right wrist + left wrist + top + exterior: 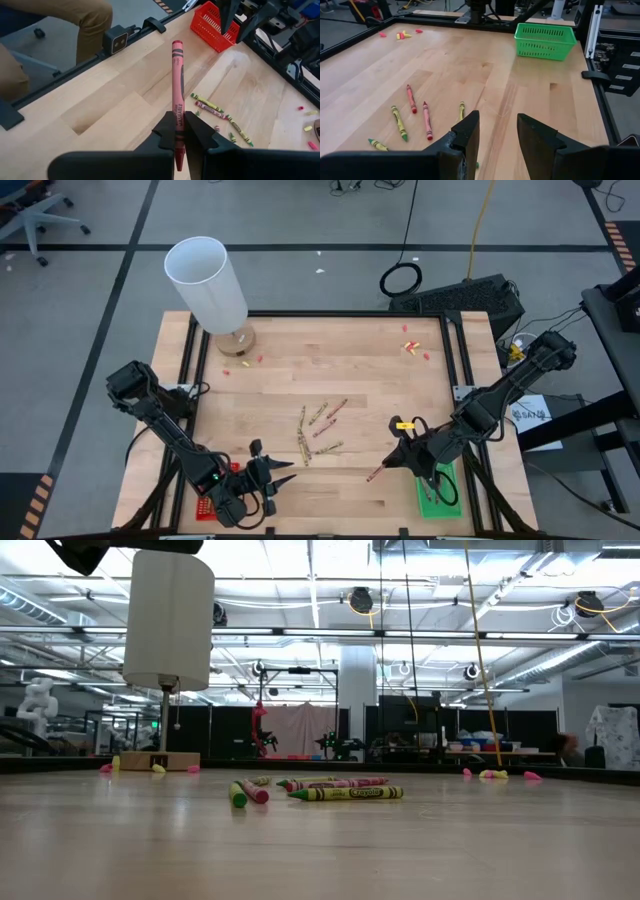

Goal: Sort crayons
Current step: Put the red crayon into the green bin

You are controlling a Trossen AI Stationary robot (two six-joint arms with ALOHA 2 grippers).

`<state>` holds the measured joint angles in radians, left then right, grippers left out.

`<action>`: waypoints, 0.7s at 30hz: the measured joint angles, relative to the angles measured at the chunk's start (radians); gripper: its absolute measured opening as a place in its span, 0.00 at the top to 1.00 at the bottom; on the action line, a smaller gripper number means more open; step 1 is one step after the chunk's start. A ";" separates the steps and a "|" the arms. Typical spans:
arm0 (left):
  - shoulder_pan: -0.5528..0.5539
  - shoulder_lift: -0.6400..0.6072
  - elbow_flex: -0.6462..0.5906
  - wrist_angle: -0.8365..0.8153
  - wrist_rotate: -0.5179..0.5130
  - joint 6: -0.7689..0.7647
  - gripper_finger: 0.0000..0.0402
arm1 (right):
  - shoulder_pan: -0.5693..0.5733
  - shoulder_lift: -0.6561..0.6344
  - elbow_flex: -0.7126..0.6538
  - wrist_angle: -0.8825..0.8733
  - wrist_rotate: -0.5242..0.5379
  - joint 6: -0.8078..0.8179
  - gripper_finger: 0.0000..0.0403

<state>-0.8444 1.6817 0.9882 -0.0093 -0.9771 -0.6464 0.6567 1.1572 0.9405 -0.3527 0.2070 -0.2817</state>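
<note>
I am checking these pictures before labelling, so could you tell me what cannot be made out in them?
- High view: what lies inside the green basket is partly hidden by the right hand, shut on the red crayon.
- High view: the red basket is mostly covered by the left hand.
- Low view: both baskets and both hands are out of frame.
- High view: crayon pile colours are too small to tell.

White lamp (207, 283) standing at desk (290, 360) far-left corner, wooden base. Pink and yellow scraps (412, 347) scattered far right, few more near lamp base. Green basket (544, 41) near-right corner, red basket (217, 25) near-left. Office chair (30, 220) on floor.
</note>
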 joint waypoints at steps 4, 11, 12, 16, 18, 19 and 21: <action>0.000 0.000 0.000 0.000 0.000 -0.001 0.67 | 0.000 0.000 0.000 0.000 0.000 0.026 1.00; 0.000 0.000 0.000 0.000 0.000 -0.002 0.67 | 0.000 0.000 0.000 0.000 -0.001 0.156 1.00; 0.000 0.000 0.000 0.000 0.000 -0.002 0.67 | 0.000 0.000 0.000 0.000 -0.001 0.178 1.00; 0.000 0.000 0.000 0.000 0.000 -0.002 0.67 | 0.000 0.000 0.000 0.000 -0.001 0.261 1.00; 0.000 0.000 0.000 0.000 0.000 -0.003 0.67 | 0.000 0.000 0.000 -0.002 -0.001 0.296 1.00; 0.000 0.000 0.000 0.000 0.000 -0.003 0.67 | 0.000 0.000 0.000 -0.004 -0.001 0.318 1.00; 0.000 0.000 0.000 0.000 0.000 -0.003 0.67 | 0.000 0.000 0.000 -0.010 -0.002 0.371 1.00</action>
<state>-0.8444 1.6817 0.9882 -0.0090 -0.9768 -0.6495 0.6567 1.1572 0.9405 -0.3624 0.2054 0.0898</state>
